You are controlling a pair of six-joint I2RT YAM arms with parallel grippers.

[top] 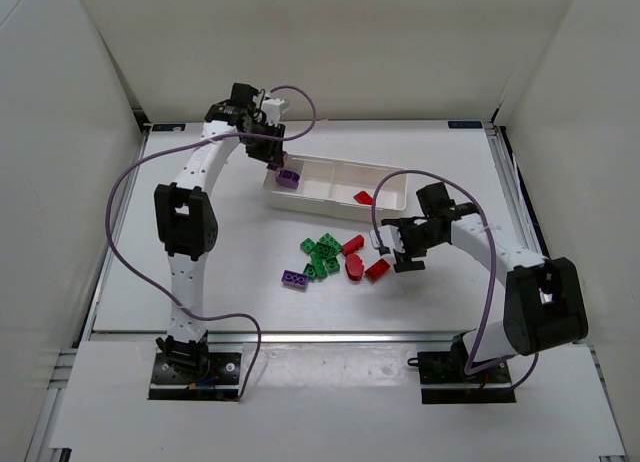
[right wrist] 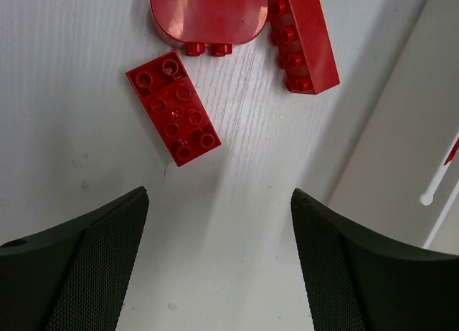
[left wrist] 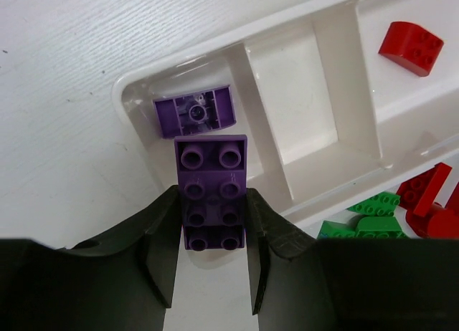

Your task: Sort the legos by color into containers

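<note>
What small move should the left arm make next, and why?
Probably open the left gripper, perhaps after lowering it a little. It is shut on a purple brick whose far end hangs over the tray's end compartment. A second purple brick already lies there, so the colour matches.

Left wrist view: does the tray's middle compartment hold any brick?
No, the middle compartment shows only bare white floor; an upturned purple brick lies in one end compartment and a red brick in the other.
</note>
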